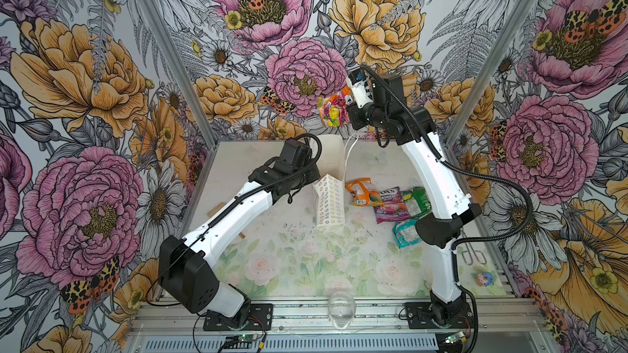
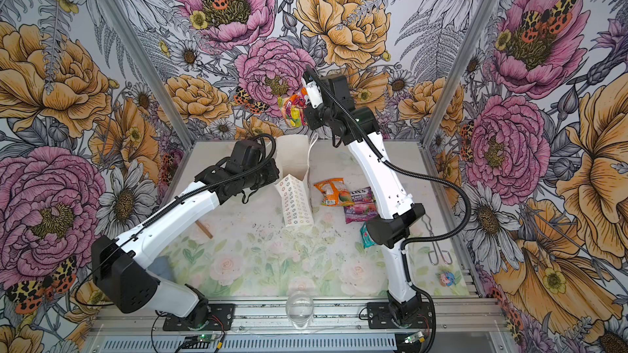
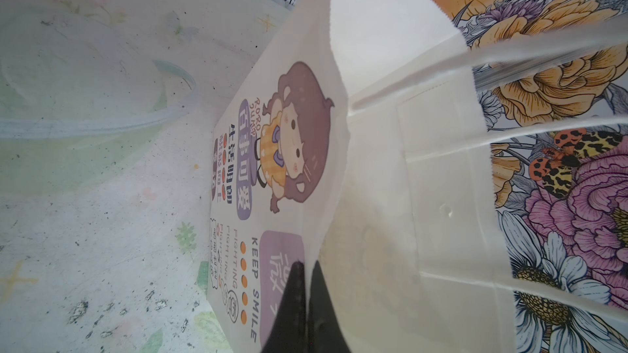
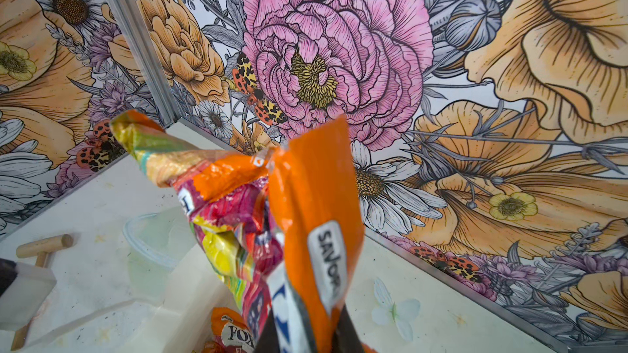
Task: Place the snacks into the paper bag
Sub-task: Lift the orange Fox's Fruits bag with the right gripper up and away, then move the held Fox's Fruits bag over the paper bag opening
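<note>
The white paper bag [image 1: 329, 198] stands open in the middle of the table in both top views, flower outlines on its side. My left gripper [image 3: 308, 266] is shut on the bag's wall at the rim, beside a cartoon girl print [image 3: 295, 137]. High above the bag's mouth, my right gripper [image 4: 306, 331] is shut on an orange, many-coloured snack packet [image 1: 334, 110] that hangs from it. An orange FOX'S packet [image 4: 234, 331] lies inside the bag. Right of the bag, orange [image 1: 362, 193], purple [image 1: 390, 205], green [image 1: 416, 202] and teal [image 1: 406, 232] packets lie on the table.
A clear glass bowl [image 1: 341, 305] sits at the front edge. Metal tongs [image 1: 474, 254] and a small figurine [image 1: 484, 278] lie at the right. A wooden piece [image 1: 217, 212] shows under the left arm. Flowered walls close three sides.
</note>
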